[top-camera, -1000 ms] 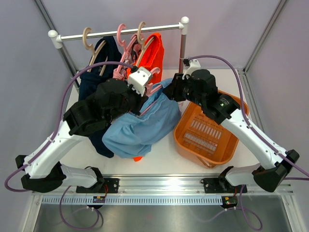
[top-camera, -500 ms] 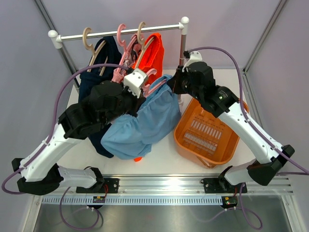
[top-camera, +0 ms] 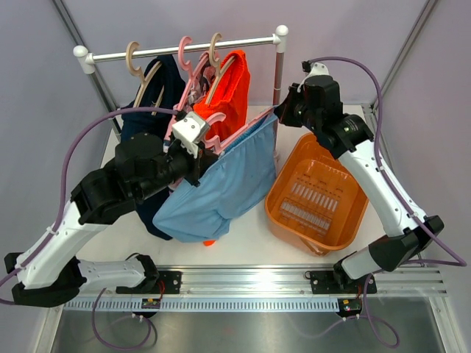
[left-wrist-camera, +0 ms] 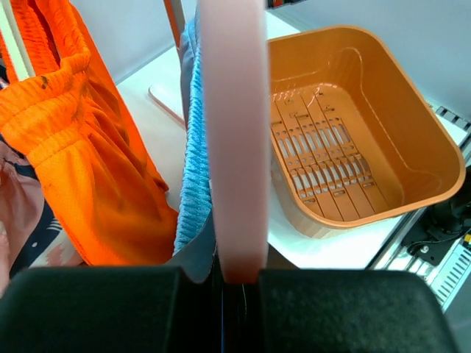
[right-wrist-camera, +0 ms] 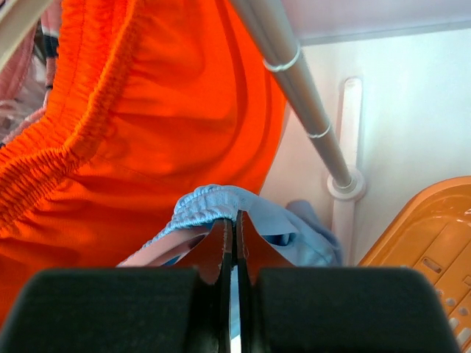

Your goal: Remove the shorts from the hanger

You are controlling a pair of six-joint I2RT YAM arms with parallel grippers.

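Left gripper clamps one pink hanger; right gripper pinches the light blue shorts by the waistband, just in front of the rail. Three others hang from it: navy pair, pink-patterned pair, orange pair.

The left arm is stretched forward and toward the centre, and the left gripper is kept closed. The right arm is raised high and bent leftward, and the right gripper is closed too.
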